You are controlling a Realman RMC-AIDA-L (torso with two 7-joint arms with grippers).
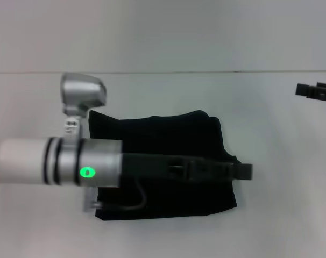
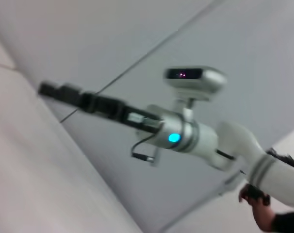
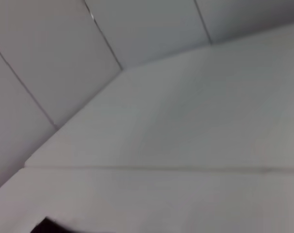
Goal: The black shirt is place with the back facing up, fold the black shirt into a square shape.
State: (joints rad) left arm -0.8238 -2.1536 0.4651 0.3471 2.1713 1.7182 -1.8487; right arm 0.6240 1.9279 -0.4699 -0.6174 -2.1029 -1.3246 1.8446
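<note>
- Head view: the black shirt (image 1: 174,142) lies folded on the white table (image 1: 281,204), forming a compact, roughly rectangular block left of the table's centre.
- Hidden parts: the left arm (image 1: 55,161) crosses the middle of the shirt from the left edge of the view, covering a horizontal band of fabric; the middle of the shirt's left edge lies behind the arm's silver wrist section.
- No print, neckline or sleeve can be made out on the fabric; which face is up cannot be told.
- Orientation: the folded block is slightly wider than deep, its long axis running left to right across the table; its far edge is uneven, rising toward the right corner.
- Left gripper (image 1: 243,171): its dark fingers extend rightward over the shirt, with the tip just past the shirt's right edge. Dark fingers against dark fabric leave the jaw state unreadable, but the gripper is clear of the cloth.
- Right gripper (image 1: 316,91): seen only in part at the right edge of the head view, well apart from the shirt, over bare table. The left wrist view shows this arm at full length, ending in the same gripper (image 2: 52,90), but blur prevents judging whether the jaws are open or closed.
- Right wrist view: mostly table surface and wall panels; a small dark patch (image 3: 52,226) at the frame edge cannot be identified.
</note>
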